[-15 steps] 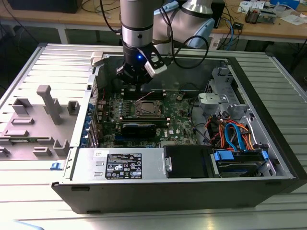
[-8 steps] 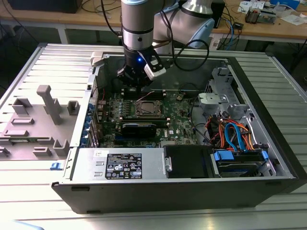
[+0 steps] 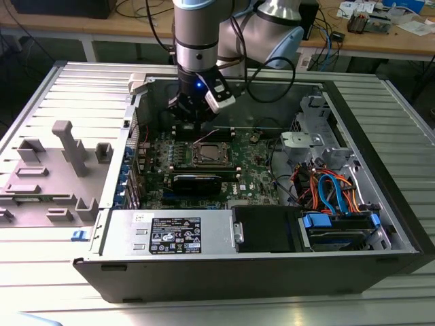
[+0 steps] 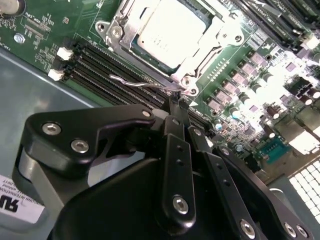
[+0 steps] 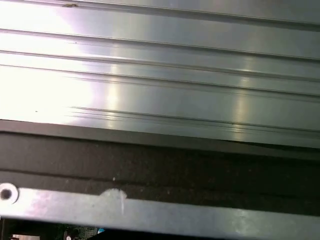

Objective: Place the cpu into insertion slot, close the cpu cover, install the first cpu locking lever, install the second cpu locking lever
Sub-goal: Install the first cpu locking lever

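The black two-fingered gripper, fingers pressed together on nothing, hovers at a thin silver wire locking lever beside the silver-rimmed insertion slot, where the dull silver square cpu sits under the closed silver frame cover.

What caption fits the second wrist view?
Gripper at a wire locking lever beside the covered cpu.

We see a lab or workshop: an open black metal computer case on a ribbed aluminium table, with cluttered wooden workbenches behind.
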Tool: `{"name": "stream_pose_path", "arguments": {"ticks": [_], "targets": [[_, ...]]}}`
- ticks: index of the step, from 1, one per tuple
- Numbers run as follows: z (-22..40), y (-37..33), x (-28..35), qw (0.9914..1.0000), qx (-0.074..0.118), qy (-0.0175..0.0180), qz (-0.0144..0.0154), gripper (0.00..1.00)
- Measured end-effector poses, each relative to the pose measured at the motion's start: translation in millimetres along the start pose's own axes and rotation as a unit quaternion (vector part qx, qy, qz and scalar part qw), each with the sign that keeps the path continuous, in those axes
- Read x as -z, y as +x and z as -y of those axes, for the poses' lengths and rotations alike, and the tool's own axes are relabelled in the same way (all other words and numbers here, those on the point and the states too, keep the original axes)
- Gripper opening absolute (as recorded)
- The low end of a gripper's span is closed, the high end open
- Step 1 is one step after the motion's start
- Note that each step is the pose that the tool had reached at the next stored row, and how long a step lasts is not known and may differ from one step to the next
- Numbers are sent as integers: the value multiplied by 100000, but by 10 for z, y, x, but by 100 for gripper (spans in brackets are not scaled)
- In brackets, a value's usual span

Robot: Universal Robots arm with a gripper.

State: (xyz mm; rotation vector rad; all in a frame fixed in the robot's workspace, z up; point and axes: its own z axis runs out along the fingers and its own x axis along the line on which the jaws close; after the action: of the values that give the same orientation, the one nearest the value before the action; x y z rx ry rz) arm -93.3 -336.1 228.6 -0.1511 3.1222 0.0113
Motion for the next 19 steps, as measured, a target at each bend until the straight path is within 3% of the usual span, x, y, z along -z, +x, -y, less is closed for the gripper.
{"name": "stream_pose_path", "arguments": {"ticks": [4,8,19], "targets": [[-1,-14,-41,100000,9,38,-1,11],[-2,-41,-76,99999,5,356,-34,11],[13,-190,-146,99998,12,593,-82,11]]}}
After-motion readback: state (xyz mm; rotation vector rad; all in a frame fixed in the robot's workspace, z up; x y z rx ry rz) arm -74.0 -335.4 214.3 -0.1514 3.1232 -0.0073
